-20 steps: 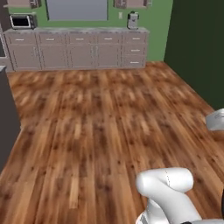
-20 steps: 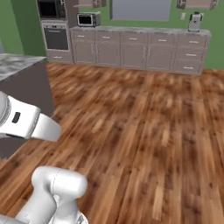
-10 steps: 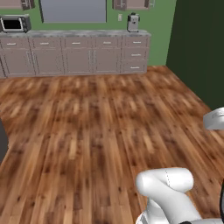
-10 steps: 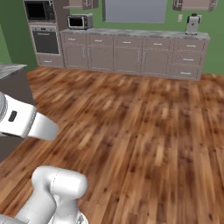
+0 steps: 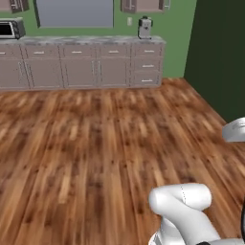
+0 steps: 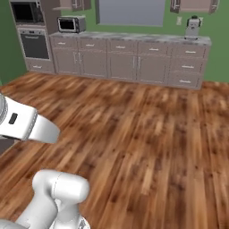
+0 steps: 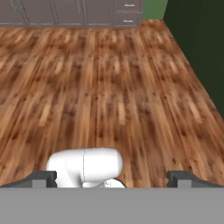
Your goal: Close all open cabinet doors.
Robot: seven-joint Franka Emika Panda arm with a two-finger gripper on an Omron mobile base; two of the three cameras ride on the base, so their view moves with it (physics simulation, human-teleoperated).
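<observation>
Room: wooden plank floor [image 5: 95, 158] is stretching wide toward a green back wall [image 6: 219, 40].
Counter run: a grey-topped counter [image 6: 134, 36] is lining that wall, carrying a toaster oven [image 6: 71, 24] and a coffee machine [image 6: 192, 27].
Cabinet doors: the cabinet doors [image 6: 123, 67] are standing far off under the counter, lying flush; upper ones [image 5: 141, 5] are sitting at the top edge, too cropped to judge.
Oven stack: a black-glass oven [image 6: 34, 44] is standing at the run's left end.
Gripper: the gripper [image 7: 112, 177] is hanging over bare floor, its fingertips [image 7: 43, 176] spread wide apart, clasping nothing.
</observation>
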